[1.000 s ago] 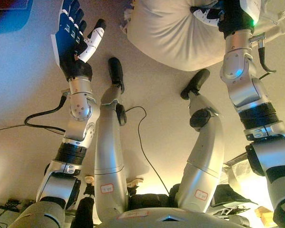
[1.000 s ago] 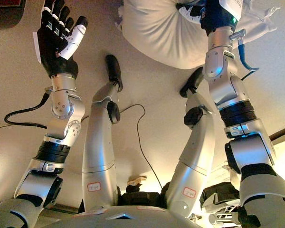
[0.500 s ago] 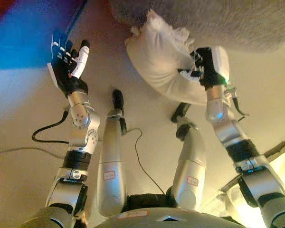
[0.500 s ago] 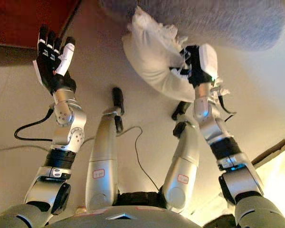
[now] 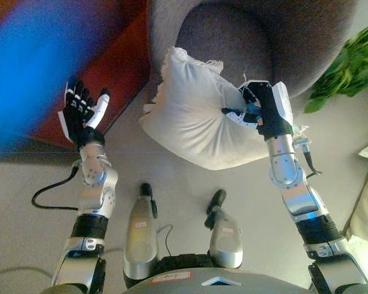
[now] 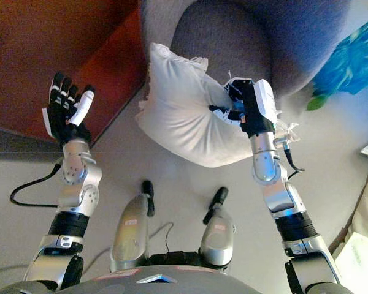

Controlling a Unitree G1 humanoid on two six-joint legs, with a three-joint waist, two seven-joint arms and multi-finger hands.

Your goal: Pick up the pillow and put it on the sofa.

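Observation:
A white pillow (image 5: 193,119) hangs in the air in front of a grey rounded sofa (image 5: 251,37), its top edge near the seat front. My right hand (image 5: 264,110) is shut on the pillow's right side, fingers dug into the cloth. Off to the left my left hand (image 5: 83,116) is raised with its fingers straight and nothing in it, well apart from the pillow.
A dark red-brown cabinet (image 6: 55,55) stands at the left, next to the sofa. A green plant (image 5: 349,67) shows at the right. A pale cushion (image 5: 365,208) lies at the lower right edge. Grey floor (image 5: 24,202) spreads below.
The view has swung upward, bringing the sofa, cabinet and plant into sight. My right hand has lifted the pillow toward the sofa seat. The left hand stays raised and open.

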